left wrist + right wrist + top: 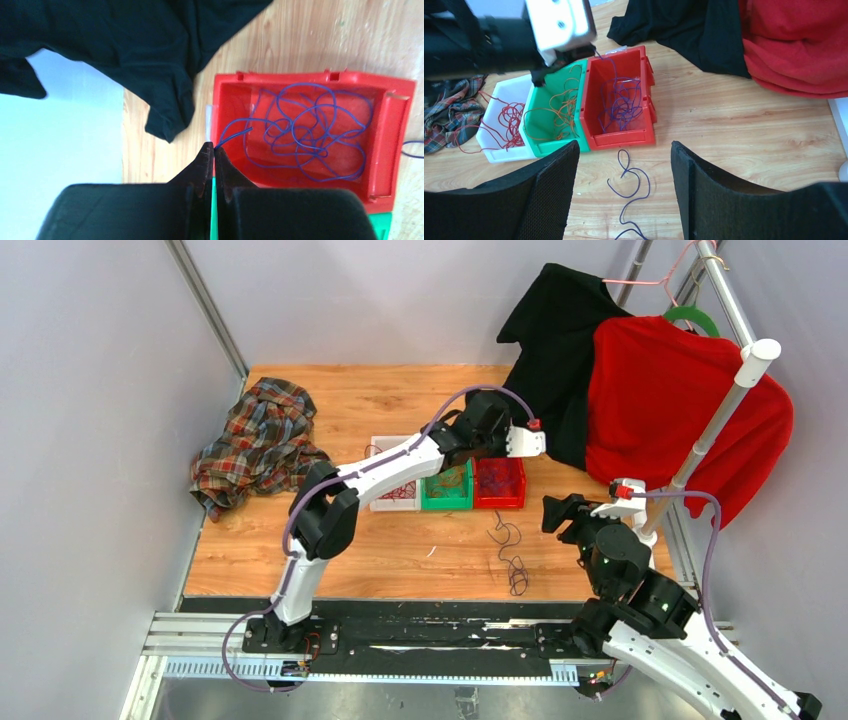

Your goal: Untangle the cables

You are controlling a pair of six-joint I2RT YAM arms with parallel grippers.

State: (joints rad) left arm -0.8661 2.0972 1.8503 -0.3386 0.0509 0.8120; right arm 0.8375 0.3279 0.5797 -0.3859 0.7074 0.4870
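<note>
Pinching purple cable [227, 131] over red bin [395, 130], clenched left end effector [214, 150]; right end effector [624, 150] released.

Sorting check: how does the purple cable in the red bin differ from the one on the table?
The binned purple cable is a tangle inside the red bin; the table cable lies in loose curves on the table. The left gripper pinches the binned cable's end; nothing touches the table cable. Both are thin and purple.
</note>
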